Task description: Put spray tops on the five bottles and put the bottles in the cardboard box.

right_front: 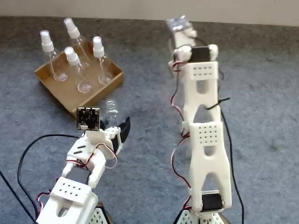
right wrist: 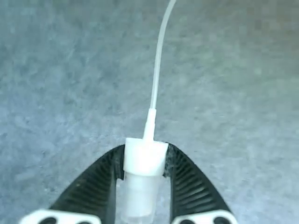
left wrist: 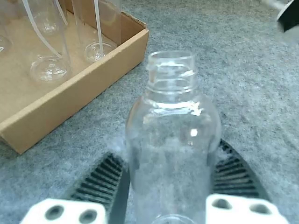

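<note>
Left gripper (left wrist: 169,179): jaws closed on the lower body of the uncapped bottle (left wrist: 172,135), ribbed pads against both its sides. The bottle is upright, neck open, on the grey carpet (right_front: 261,93) just beside the near wall of the cardboard box (right_front: 108,87).

Right gripper (right wrist: 144,164): jaws closed on the collar of the last spray top (right wrist: 145,156), with the dip tube (right wrist: 158,65) pointing away from my wrist. This arm is stretched out well apart from the bottle.

The box holds four capped bottles (right_front: 74,59), all upright.

Step in hand, as I judge it: capping bottle five.

Next move calls for bringing the spray top across above the open neck, tube pointing down, threading the tube in, then seating the collar while the left gripper steadies the bottle. The thin tube could catch on the rim. After that, the bottle goes into the box.
</note>
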Available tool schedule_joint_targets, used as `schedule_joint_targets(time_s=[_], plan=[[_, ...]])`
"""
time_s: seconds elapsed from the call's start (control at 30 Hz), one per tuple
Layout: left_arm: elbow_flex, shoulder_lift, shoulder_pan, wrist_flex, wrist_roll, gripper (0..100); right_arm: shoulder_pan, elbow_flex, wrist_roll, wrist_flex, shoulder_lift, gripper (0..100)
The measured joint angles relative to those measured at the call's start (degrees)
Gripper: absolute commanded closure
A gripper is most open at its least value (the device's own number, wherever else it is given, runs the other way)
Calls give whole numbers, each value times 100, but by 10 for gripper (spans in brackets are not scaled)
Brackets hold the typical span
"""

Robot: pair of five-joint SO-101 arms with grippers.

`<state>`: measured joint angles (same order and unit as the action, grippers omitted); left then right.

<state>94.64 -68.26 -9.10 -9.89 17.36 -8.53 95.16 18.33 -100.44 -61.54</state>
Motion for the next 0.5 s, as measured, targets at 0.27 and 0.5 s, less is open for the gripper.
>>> schedule_joint_targets(time_s=[0.27,0.5], plan=[[0,0,0,0,-18,919,571,0,0,0,1512,993],[97,0,0,527,-1345,919,677,0,0,-18,2664,993]])
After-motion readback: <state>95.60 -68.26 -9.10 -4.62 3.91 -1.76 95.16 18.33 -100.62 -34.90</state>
